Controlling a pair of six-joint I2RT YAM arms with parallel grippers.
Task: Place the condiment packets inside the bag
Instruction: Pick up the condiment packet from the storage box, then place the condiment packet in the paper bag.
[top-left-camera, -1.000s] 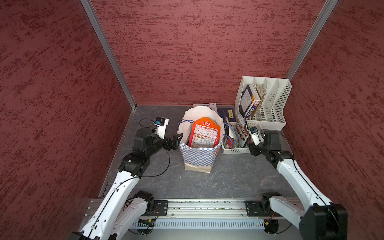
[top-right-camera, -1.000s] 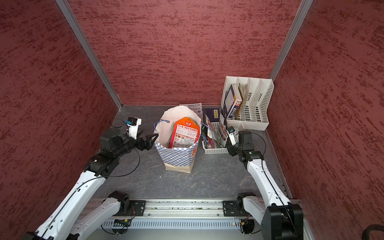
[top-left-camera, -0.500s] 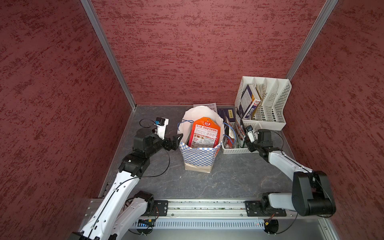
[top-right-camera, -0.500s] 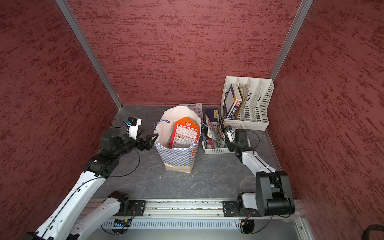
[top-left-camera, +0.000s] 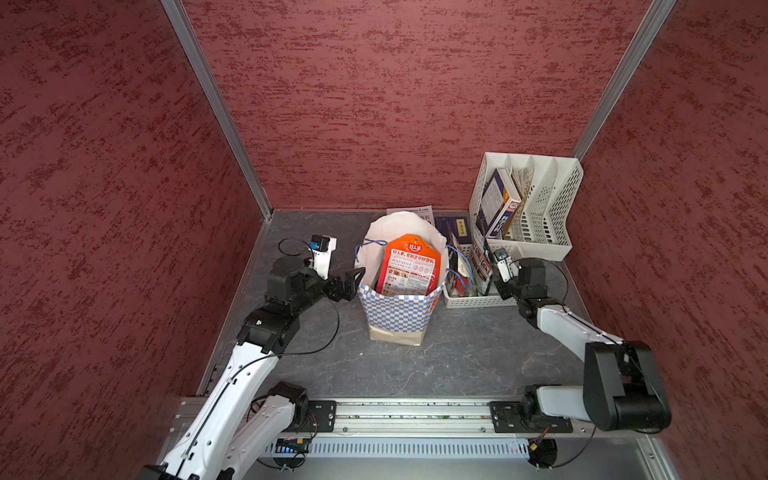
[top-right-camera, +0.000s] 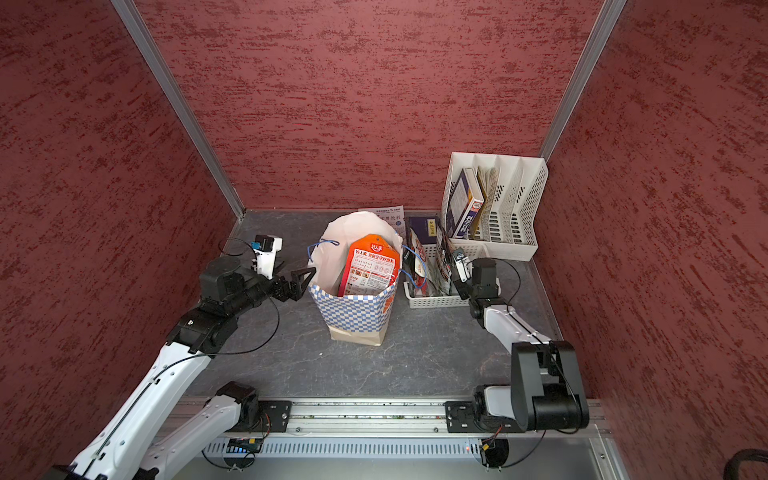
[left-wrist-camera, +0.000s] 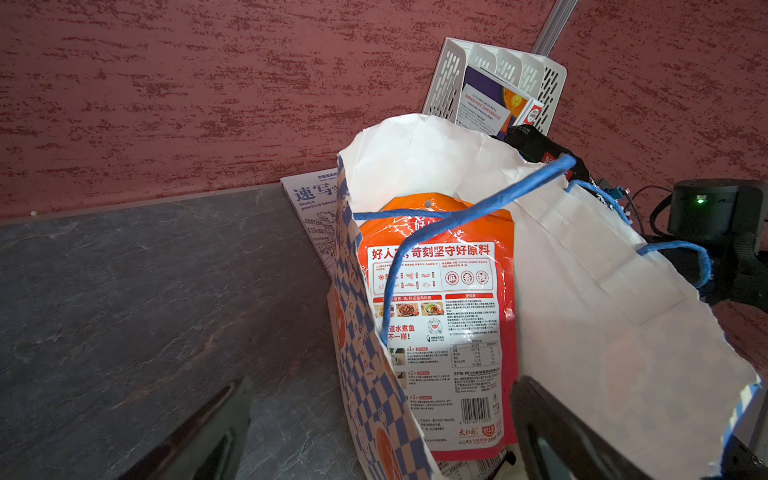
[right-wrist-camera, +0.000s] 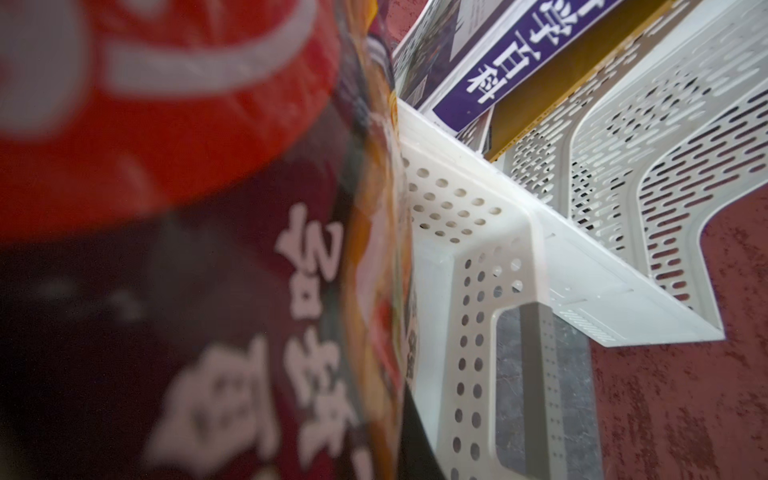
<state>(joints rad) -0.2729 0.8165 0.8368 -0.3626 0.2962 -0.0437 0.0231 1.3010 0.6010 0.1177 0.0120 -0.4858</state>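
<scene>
Since a moment ago, our right claw (top-left-camera: 492, 282) has moved in closer to the white basket (top-left-camera: 478, 300) and snapped shut on the edge of a dark red packet (right-wrist-camera: 208, 291) standing in it. Our left claw (top-left-camera: 351, 282) is wide open, just beside the bag (top-left-camera: 397, 309) on the table (top-left-camera: 457, 357). One orange packet (top-left-camera: 409, 266) stands inside the bag, poking out the top.

I count one bag (top-left-camera: 399, 309), one orange packet (top-left-camera: 409, 266) showing inside. One white basket (top-left-camera: 478, 300) at bag's 3 o'clock, at least two packets (top-left-camera: 482, 266) in it, exact number unclear. One file rack (top-left-camera: 552, 199) at 2 o'clock, two books (top-left-camera: 496, 203) visible. One booklet (top-left-camera: 411, 212) at 12.
</scene>
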